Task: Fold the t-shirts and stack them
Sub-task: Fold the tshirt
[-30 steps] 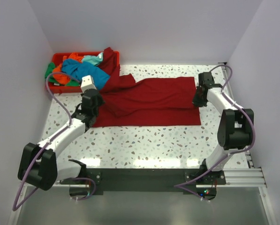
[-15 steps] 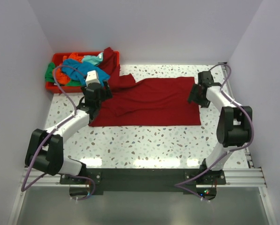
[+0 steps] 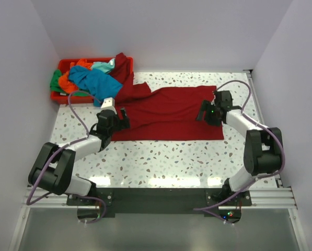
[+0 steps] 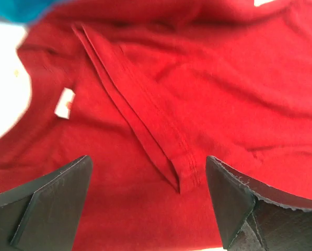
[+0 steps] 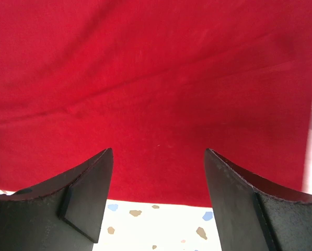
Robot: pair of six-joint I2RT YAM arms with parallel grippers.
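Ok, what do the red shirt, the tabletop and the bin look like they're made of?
Dark red shirt: soft knit fabric, likely cotton, matte; it wrinkles and shows a double-stitched hem in the left wrist view.
Tabletop: white speckled terrazzo look, smooth, slightly glossy with light reflections; stone or laminate, cannot tell.
Bin: probably rigid red plastic, judging by its thin straight wall.

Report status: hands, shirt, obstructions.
Left hand, right hand open, empty. Dark red cotton t-shirt spread on table. Its far-left end draped over red plastic bin.
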